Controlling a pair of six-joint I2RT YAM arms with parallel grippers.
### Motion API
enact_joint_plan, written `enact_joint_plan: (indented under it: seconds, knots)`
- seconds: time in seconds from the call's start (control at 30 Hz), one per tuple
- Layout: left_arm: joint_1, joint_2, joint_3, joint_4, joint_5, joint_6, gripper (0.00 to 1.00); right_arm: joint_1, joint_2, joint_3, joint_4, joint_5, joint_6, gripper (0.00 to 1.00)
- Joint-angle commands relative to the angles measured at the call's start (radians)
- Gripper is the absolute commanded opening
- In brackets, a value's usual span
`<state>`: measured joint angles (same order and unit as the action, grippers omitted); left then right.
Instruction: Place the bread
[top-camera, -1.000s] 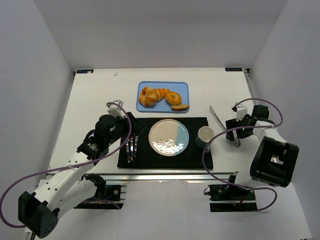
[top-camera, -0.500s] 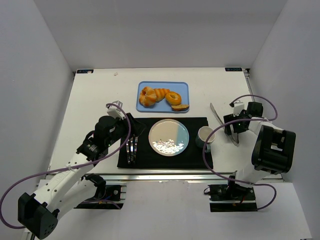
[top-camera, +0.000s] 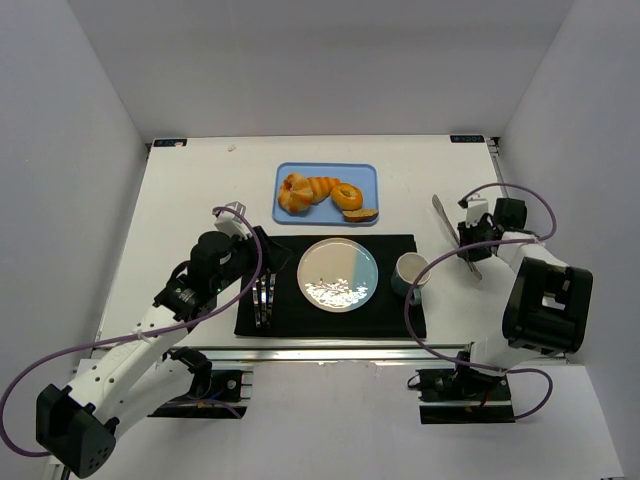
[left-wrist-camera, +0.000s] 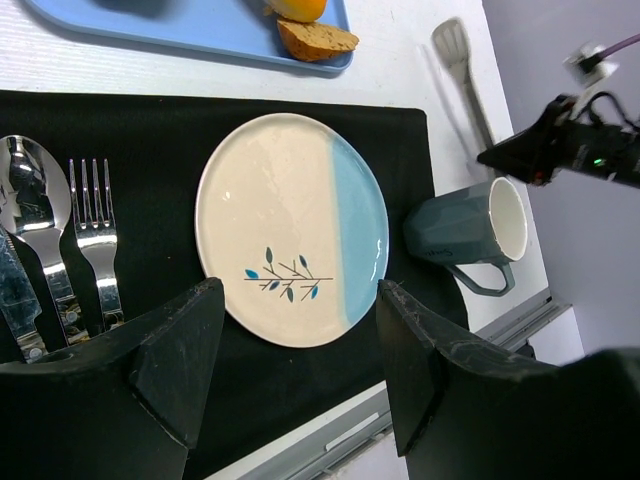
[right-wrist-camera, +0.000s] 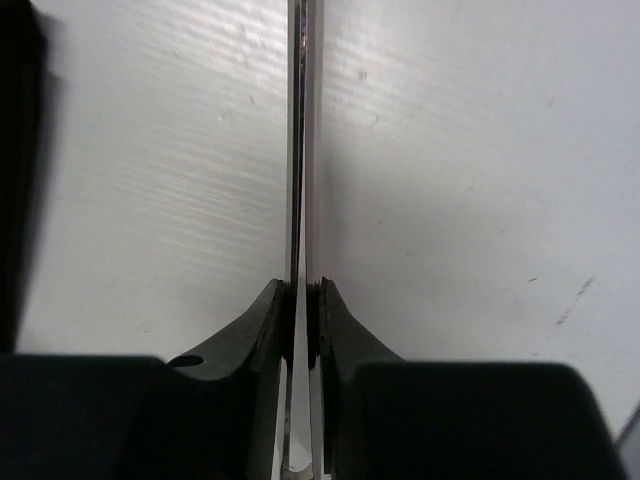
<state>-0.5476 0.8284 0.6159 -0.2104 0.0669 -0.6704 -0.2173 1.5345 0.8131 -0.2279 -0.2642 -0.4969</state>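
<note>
Top external view, lowest in the frame: we see both arm bases along the near edge of the white table. Just above them, left of centre, the left gripper hangs over the left end of a black mat, close to the cutlery lying there. In the left wrist view its fingers stand wide apart, gripping nothing. A round cream-and-blue plate sits at the middle of the mat, and a grey-green mug stands just beside it at the mat's right end. Further right, off the mat, the right gripper is clamped on a pair of metal tongs whose paddle end points toward the upper left. In the right wrist view we see its fingertips pressed against both sides of the thin metal, seen edge-on over the table. Farthest back, upper centre of the frame, a blue tray holds the bread at its left end. The bread touches a striped croissant-like pastry. A bagel comes next, and a brown slice lies at the tray's lower right corner. We find the bread on the tray, well apart from the plate and from both grippers.
</note>
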Motion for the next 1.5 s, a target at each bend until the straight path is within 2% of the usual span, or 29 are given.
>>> enact_joint_plan:
  seconds: [0.0, 0.17, 0.33, 0.57, 0.73, 0.9, 1.13, 1.47]
  knots:
    - [0.001, -0.008, 0.039, -0.017, -0.012, 0.012, 0.72, 0.030, -0.088, 0.138, -0.048, -0.113, -0.006, 0.11]
    - [0.000, -0.038, 0.042, -0.041, -0.035, 0.009, 0.72, 0.160, -0.088, 0.322, -0.128, -0.156, -0.009, 0.24]
    - [0.001, -0.100, 0.045, -0.098, -0.080, -0.001, 0.72, 0.372, -0.051, 0.415, -0.145, -0.176, 0.035, 0.36]
    - [0.000, -0.178, 0.048, -0.173, -0.125, -0.027, 0.72, 0.522, 0.114, 0.603, -0.156, -0.246, 0.178, 0.40]
    - [0.000, -0.207, 0.053, -0.204, -0.150, -0.040, 0.72, 0.575, 0.202, 0.718, -0.165, -0.271, 0.230, 0.40]
    - [0.000, -0.229, 0.048, -0.215, -0.164, -0.058, 0.72, 0.616, 0.239, 0.751, -0.139, -0.256, 0.270, 0.43]
    - [0.000, -0.215, 0.059, -0.218, -0.165, -0.058, 0.72, 0.657, 0.286, 0.768, -0.076, -0.164, 0.359, 0.50]
    - [0.000, -0.198, 0.065, -0.215, -0.168, -0.054, 0.72, 0.679, 0.334, 0.791, -0.041, -0.057, 0.389, 0.50]
